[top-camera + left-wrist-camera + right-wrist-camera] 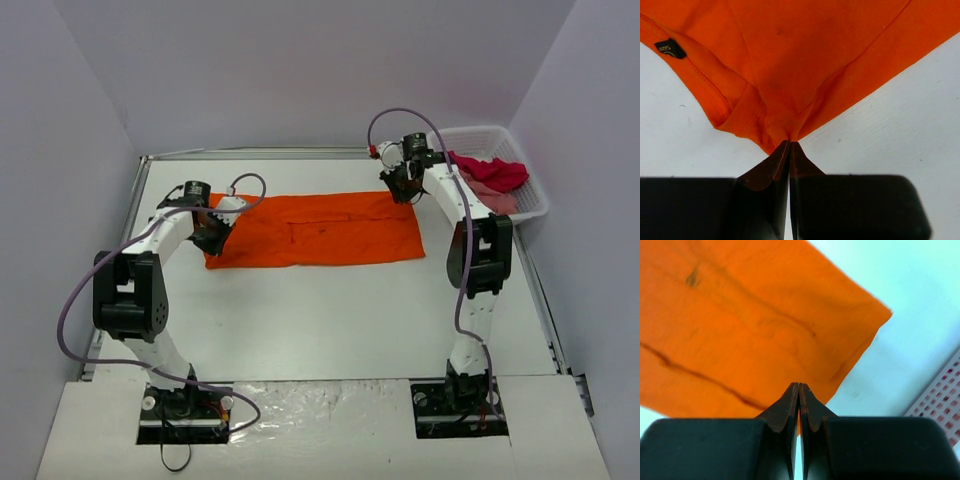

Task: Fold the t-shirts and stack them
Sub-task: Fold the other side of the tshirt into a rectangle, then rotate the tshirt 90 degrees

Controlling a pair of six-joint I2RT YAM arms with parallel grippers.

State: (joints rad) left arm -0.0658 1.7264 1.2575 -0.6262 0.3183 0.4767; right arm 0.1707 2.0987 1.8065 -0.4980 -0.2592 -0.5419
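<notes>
Left gripper (pixel 790 145): the two fingers are pressed together and pinch a small bit of orange cloth. Wrinkles in the cloth run right into the tips.
Right gripper (pixel 799 386): the two fingers are pressed together. The tips hover over the orange cloth, close to its edge. I cannot tell if any cloth is caught between them.
Orange t-shirt (pixel 320 228): it lies flat on the table as a long strip, in the far half, running from left to right. Its left end is at the left gripper. Its far right corner is at the right gripper. So the shirt is spread between the two grippers.
Black tag (pixel 670 48): a little black tag sits on the orange cloth, off to one side of the left gripper.
Table (pixel 330 320): white, and it carries the shirt.
Basket (pixel 480 130): white plastic with many holes, in the far right corner of the table, just beside the right gripper.
Red t-shirt (pixel 495 172): bunched up in the basket, on top.
Pink t-shirt (pixel 500 203): in the basket too, partly under the red one.
</notes>
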